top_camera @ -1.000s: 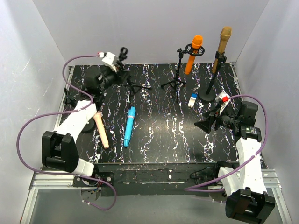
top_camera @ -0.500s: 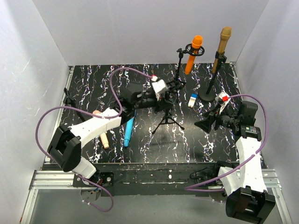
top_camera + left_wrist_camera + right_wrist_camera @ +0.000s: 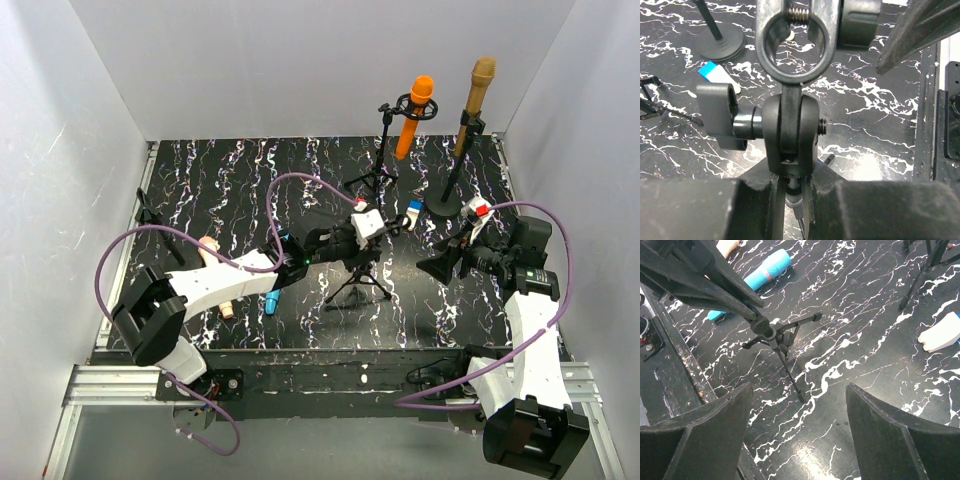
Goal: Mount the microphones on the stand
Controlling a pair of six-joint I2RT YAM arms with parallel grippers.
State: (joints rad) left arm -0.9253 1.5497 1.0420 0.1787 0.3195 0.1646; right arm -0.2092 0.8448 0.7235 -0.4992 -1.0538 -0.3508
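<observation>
Slim black tripod stand (image 3: 357,283) shifted right, left gripper (image 3: 792,192) clamped on it; right gripper (image 3: 799,405) spread apart.

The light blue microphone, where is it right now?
In the top view the light blue microphone lies flat left of centre, partly under the left arm, between the pale pink microphone and the small tripod stand.

The left fingers (image 3: 695,210) clamp the thin stem of a black metal microphone stand (image 3: 790,135). Its swivel joint, side knob and ring-shaped clip rise just beyond them. Farther off to the left, a small blue-and-white block (image 3: 715,75) and a round black stand base (image 3: 720,44) sit on the black, white-veined marble surface (image 3: 880,125).
</observation>
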